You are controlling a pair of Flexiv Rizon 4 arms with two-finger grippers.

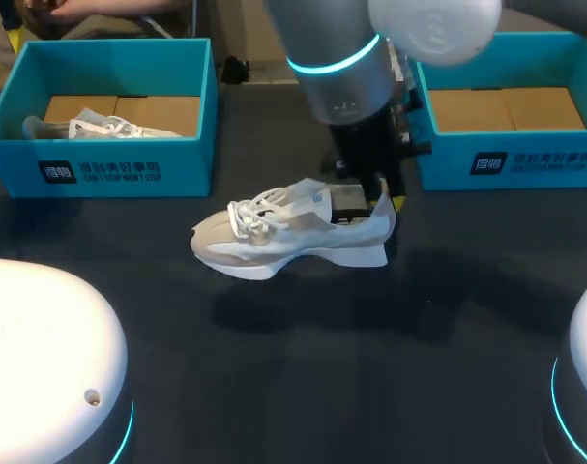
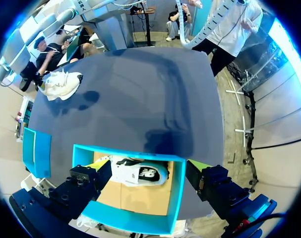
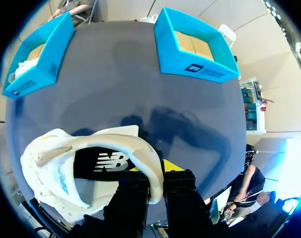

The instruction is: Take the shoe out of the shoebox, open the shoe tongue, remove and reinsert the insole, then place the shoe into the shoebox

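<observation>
A white and beige sneaker (image 1: 274, 237) hangs in the air over the dark table, toe to the left, laces tied. My right gripper (image 1: 382, 201) comes down from above and is shut on its heel collar. In the right wrist view the shoe (image 3: 66, 168) lies open below the camera, and the black fingers (image 3: 133, 196) pinch the padded heel rim between them at the right gripper (image 3: 156, 191). My left gripper (image 2: 145, 184) hangs open high over the left blue shoebox (image 2: 177, 188), which holds a second white shoe (image 2: 140, 173). That box (image 1: 100, 169) and its shoe (image 1: 95, 127) are at the back left.
A second blue shoebox (image 1: 511, 159) stands at the back right with only a cardboard floor showing. My arms' white bases fill the near corners. Dark tabletop (image 1: 370, 348) stretches in front of the sneaker.
</observation>
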